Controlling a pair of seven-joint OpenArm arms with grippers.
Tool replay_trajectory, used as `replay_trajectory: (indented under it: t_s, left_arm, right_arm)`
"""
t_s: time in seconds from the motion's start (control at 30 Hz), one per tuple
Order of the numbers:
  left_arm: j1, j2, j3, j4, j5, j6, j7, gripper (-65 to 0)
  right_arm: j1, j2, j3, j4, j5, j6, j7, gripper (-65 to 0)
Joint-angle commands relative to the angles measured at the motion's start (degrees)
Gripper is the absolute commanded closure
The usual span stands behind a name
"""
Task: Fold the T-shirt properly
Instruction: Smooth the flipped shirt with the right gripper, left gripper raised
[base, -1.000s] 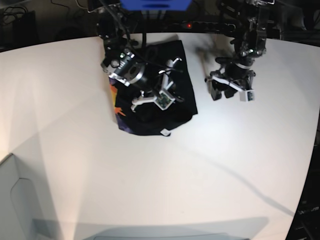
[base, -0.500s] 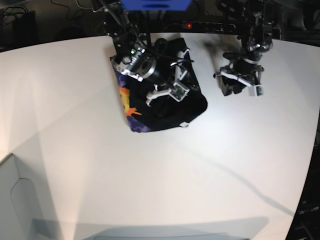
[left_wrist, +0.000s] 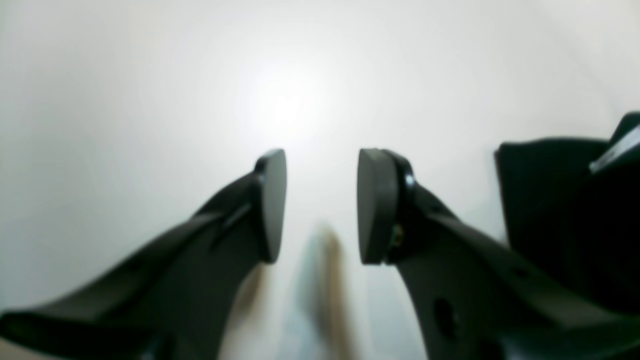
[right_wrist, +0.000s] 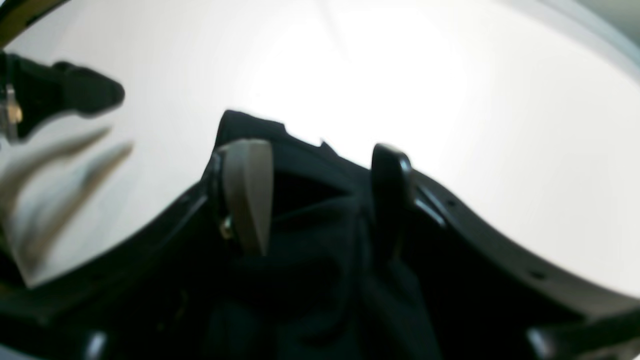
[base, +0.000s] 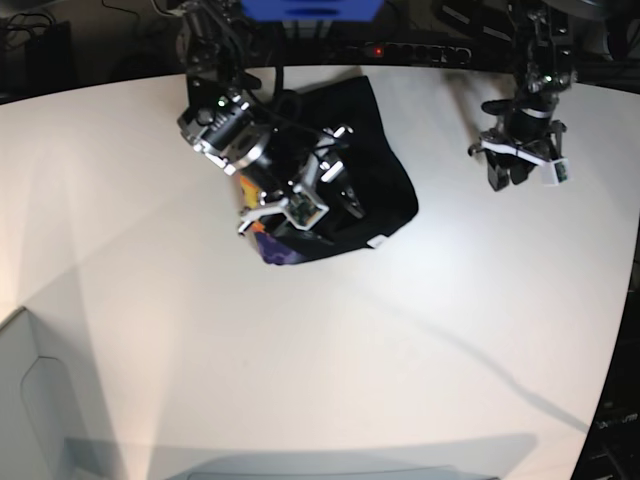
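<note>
The black T-shirt (base: 385, 185) lies folded into a compact bundle on the far middle of the white table (base: 420, 340). A strip of orange and purple print (base: 265, 238) shows at its left edge and a small white tag (base: 378, 241) at its front. My right gripper (base: 322, 185) hovers over the bundle. In the right wrist view the right gripper (right_wrist: 317, 200) stands open, with loose black cloth of the T-shirt (right_wrist: 300, 150) under and between its fingers. Well to the right of the shirt, my left gripper (base: 510, 175) is open. The left wrist view shows the left gripper (left_wrist: 320, 200) holding nothing, above bare table.
A blue box (base: 310, 8) and dark cables line the table's back edge. A pale grey panel (base: 30, 400) stands at the front left corner. A dark shape (left_wrist: 550, 200) fills the right edge of the left wrist view; I cannot tell what it is.
My right gripper has opened and risen slightly over the shirt, and the bundle shifted slightly rightward. My left arm has moved right and back, away from the shirt.
</note>
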Motion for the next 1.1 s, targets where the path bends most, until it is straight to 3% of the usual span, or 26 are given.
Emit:
replay_trajectory:
  t_s: [0.0,0.13,0.33,0.47,0.6,0.73,1.07]
  left_arm:
    - [0.0,-0.7,-0.5,1.3,-0.2,-0.4,-1.3,-22.9]
    - [-0.2,-0.7,-0.5,1.3,-0.2,-0.4,-1.3,-23.0]
    - [0.0,-0.7,-0.5,1.0,-0.2,-0.4,-1.3,-23.0]
    - [0.0,-0.8,-0.6,1.1,-0.2,-0.4,-1.3,-23.0]
    - [-0.1,-0.8,-0.6,1.2,-0.2,-0.4,-1.3,-23.0]
    - [-0.2,-0.9,-0.6,1.2,-0.2,-0.4,-1.3,-23.0]
    - [0.0,-0.9,-0.6,1.2,-0.2,-0.4,-1.3,-23.0]
  right_arm:
    - [0.8,-0.6,-0.2,0.0,1.0,0.6,1.6,-33.0]
    - [2.2,-0.6,-0.4,-5.7,0.8,0.6,1.4,-33.0]
    - [-0.3,5.5,-6.9,-6.5,1.1,0.6,1.9,-32.3]
    - [-2.2,8.8,-10.8,-4.7,1.1,0.6,1.9,-25.9]
    - [-4.0,9.1,-10.1,1.3,1.1,0.6,2.0,-24.3]
    - [-4.3,8.9,-8.2,5.9,1.1,0.6,2.0,-28.5]
    - [3.6,9.2,-7.9,-3.2,0.7,0.6,1.4,-32.9]
